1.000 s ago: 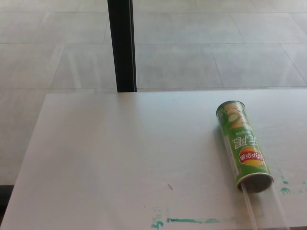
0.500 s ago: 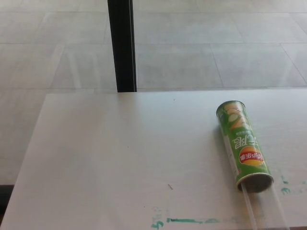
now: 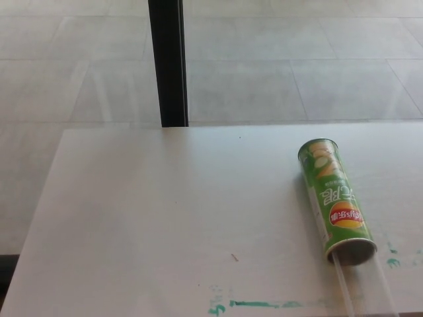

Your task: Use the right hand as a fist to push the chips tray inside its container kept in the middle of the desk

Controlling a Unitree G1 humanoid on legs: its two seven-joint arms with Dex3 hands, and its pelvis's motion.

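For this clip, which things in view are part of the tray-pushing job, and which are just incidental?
Part of the job:
- green chips can, lying on its side on the desk
- clear tray, sticking out of the can's near open end
- neither robot hand is in view

Incidental:
- white desk
- green paint marks near the front edge
- black post behind the desk

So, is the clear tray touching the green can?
Touching. The head view shows the tray running straight into the open mouth of the can, with no gap.

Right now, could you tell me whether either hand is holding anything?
Neither hand is in view; the chips can lies untouched on the desk.
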